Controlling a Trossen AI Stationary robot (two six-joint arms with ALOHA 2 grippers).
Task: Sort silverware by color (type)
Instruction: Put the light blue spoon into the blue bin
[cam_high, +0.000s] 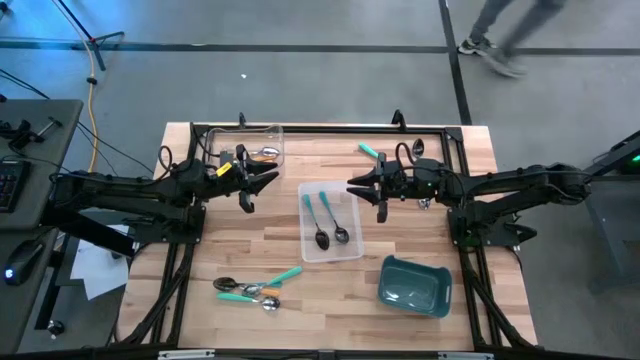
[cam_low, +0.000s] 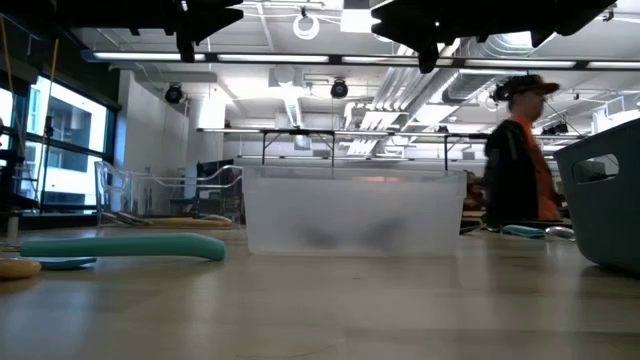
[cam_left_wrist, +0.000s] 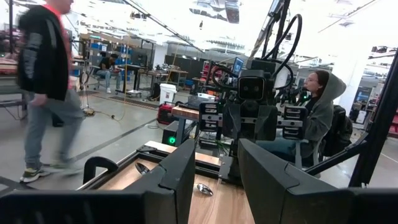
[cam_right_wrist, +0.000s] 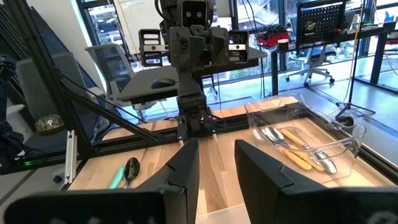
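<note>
The spoons are scattered in four places on my counter (cam_high: 250, 250): two teal-handled ones in the middle clear tray (cam_high: 331, 224), orange-handled ones in the far clear tray (cam_high: 247, 146), a loose mixed cluster (cam_high: 252, 289) near the front edge, and a couple more (cam_high: 372, 151) at the back on the right arm's side.

Both arms hang above the counter, facing each other. The left tool (cam_high: 247, 186) sits just beside the far tray and the right tool (cam_high: 375, 186) near the middle tray. Each one stands partly open with nothing between its fingers.

My worry is the front cluster. The handles there cross and touch, so a pinch could lift two colours together or flick one off the front edge. The slim handles lie flat on the wood, and I judge a shallow grip would slip. The tools are also close enough to collide if both reach for the middle.

The counter is pale butcher-block in a black frame, with a teal bin (cam_high: 414, 286) near the right front corner. Beyond it is a bright workshop, with a person (cam_low: 518, 155) walking past and another person seated (cam_left_wrist: 318, 115).
</note>
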